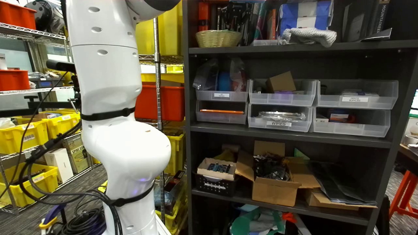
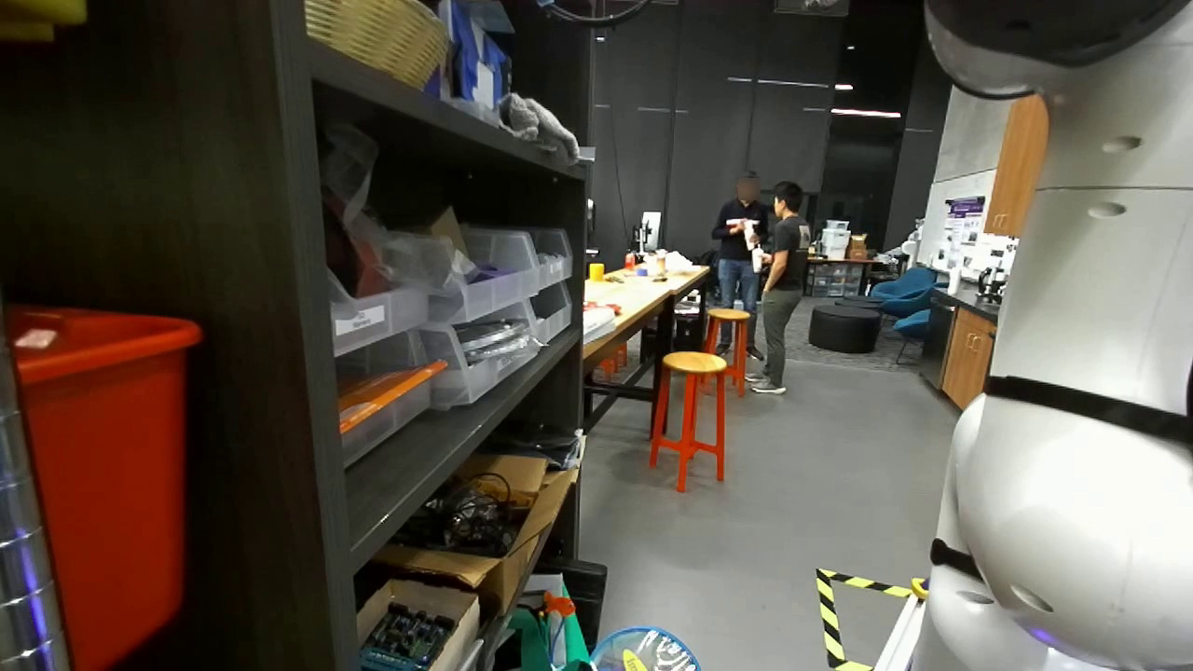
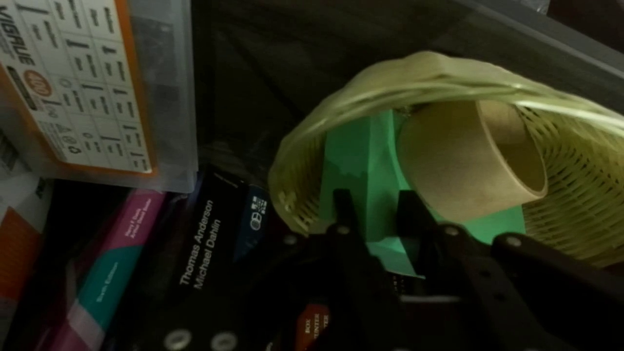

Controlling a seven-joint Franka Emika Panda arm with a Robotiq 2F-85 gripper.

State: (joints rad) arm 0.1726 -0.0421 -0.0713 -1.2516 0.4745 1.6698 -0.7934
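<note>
My gripper (image 3: 375, 200) stands narrow, green paper (image 3: 380, 170) showing between its fingers (image 3: 343, 209) in the wicker basket (image 3: 429, 73) — held or not, I can't tell — a tug could roll the beige tube (image 3: 453, 161) seemingly atop it.

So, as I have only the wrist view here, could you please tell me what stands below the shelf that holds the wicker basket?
Observer: In both exterior views, clear plastic bins, stacked two high, stand on the next shelf down from the wicker basket.
Operator: Thank you; and outside my view, does anything poke over the front edge of the basket's own shelf?
Observer: Yes, in both exterior views a gray knitted-looking cloth, farther along that shelf, has one end poking over the front edge.
</note>
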